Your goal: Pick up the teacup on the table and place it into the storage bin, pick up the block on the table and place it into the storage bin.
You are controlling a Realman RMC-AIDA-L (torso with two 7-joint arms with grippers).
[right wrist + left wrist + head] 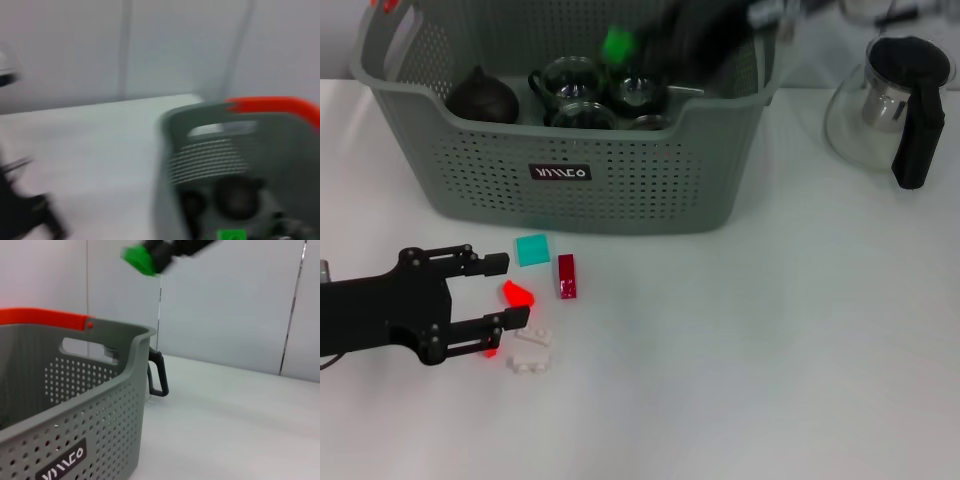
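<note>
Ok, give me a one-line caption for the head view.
Left gripper open above the blocks on the table; right gripper carries a green block over the storage bin.

Head view: looking down from above onto table [770, 350], taking in most of storage bin [620, 190]. Left wrist view: sitting low, close beside bin's labelled wall, facing along it. Right wrist view: looking over bin's rim from nearby. All three sharing the bin.

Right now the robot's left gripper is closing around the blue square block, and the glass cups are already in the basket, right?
Not quite. In the head view the left gripper is open well above the red block; the teal square block lies apart, nearer the storage bin. The glass cups are in the bin.
</note>
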